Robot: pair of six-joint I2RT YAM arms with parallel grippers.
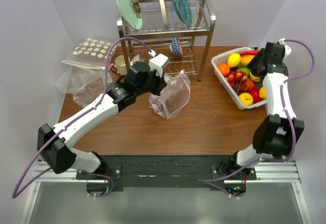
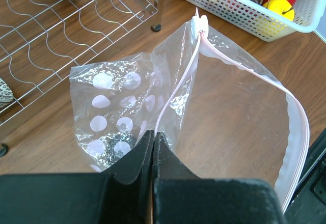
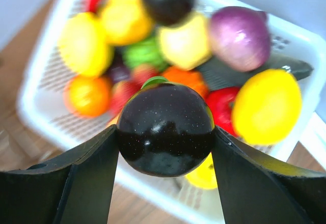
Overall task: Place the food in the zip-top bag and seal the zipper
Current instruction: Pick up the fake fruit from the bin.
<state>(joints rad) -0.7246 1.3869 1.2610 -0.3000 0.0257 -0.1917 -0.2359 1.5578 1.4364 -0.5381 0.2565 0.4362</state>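
Note:
The zip-top bag [image 1: 173, 95] stands crumpled and open-mouthed at the table's middle. My left gripper [image 1: 159, 87] is shut on its edge. In the left wrist view the jaws [image 2: 153, 135] pinch the bag [image 2: 239, 107] by the pink zipper strip [image 2: 178, 84], which ends at a white slider [image 2: 199, 24]; white dots show on the bag's left part. My right gripper [image 1: 257, 67] hovers over the white basket [image 1: 224, 56] of food [image 1: 234, 60]. It is shut on a dark purple round fruit [image 3: 165, 130], held above the basket [image 3: 41, 122].
A metal dish rack [image 1: 163, 30] with plates stands at the back, its wire shelf [image 2: 61, 35] just beyond the bag. A polka-dot bag [image 1: 91, 48], a mug [image 1: 121, 61] and another clear bag [image 1: 86, 91] lie at the back left. The basket [image 2: 239, 15] sits at the right edge.

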